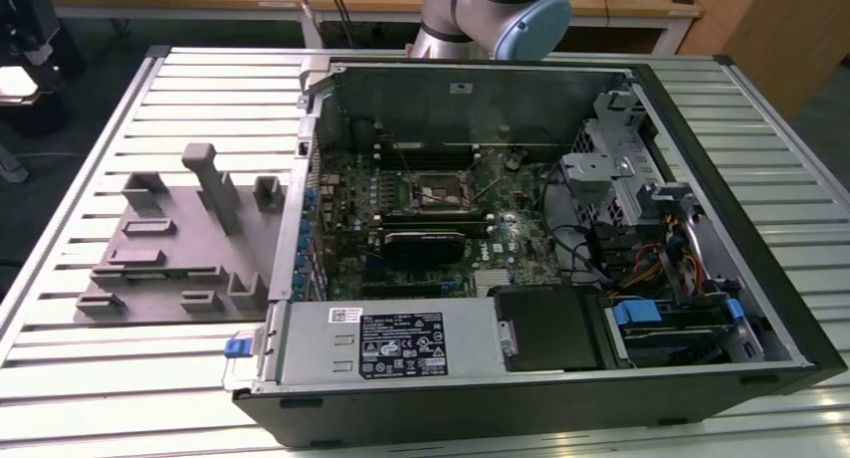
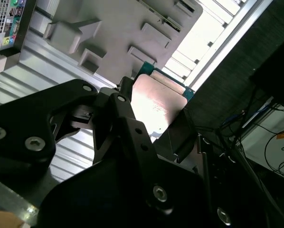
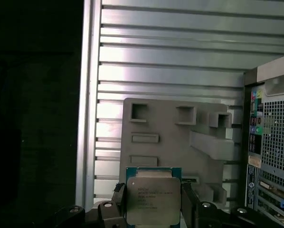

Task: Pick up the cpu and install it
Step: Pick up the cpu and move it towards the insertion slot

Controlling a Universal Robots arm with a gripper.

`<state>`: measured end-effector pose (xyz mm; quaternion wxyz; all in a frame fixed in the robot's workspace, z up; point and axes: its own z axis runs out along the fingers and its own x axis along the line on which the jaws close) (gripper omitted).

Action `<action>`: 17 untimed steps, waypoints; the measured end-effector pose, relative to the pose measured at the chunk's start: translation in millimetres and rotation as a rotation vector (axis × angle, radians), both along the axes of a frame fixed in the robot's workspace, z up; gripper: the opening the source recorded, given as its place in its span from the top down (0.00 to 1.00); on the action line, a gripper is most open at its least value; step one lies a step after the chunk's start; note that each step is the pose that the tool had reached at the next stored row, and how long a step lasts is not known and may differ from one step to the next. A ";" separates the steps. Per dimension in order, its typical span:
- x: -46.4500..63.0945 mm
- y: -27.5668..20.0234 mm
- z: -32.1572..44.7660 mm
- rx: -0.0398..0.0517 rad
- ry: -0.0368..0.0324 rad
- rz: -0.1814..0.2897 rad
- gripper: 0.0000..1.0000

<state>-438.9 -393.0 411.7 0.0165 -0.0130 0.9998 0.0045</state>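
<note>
The hand (image 3: 154, 205) is closed on the cpu (image 3: 153, 198), with a dark finger pressed against each of two opposite edges. In the first wrist view the chip's silvery metal plate faces the camera, edged by a thin teal rim, and it sits square between the fingers (image 3: 119, 202). In the second wrist view the same cpu (image 2: 156, 99) is seen at a slant, bright with reflected light, and the hand (image 2: 154, 121) clamps it from both sides with its black fingers (image 2: 179, 135).

Behind the chip in both wrist views lies the grey tray (image 3: 173, 154) with its raised blocks and shallow pockets. The cpu is held apart from it, not resting in any pocket. The tray (image 2: 118, 23) sits on the slatted metal desk (image 3: 170, 71), and the perforated back panel of the computer case (image 3: 275, 142) stands just beside it.

In the exterior view the open computer case (image 1: 531, 388) lies on its side on the desk (image 1: 119, 378), and the tray (image 1: 153, 254) is just beside it on the exterior view's left. Inside the case, the square metal-framed socket (image 1: 439, 191) sits near the middle of the green board. The arm (image 1: 485, 15) rises at the far edge of the desk, behind the case.
</note>
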 end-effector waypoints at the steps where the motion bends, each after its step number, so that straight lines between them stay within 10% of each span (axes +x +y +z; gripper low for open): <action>1: 0.0 0.0 2.3 0.0000 0.0000 0.000 0.45; 12: 0.0 0.0 28.3 0.0000 -0.0001 0.000 0.45; 17: 0.6 0.1 28.8 -0.0001 0.0000 0.000 0.45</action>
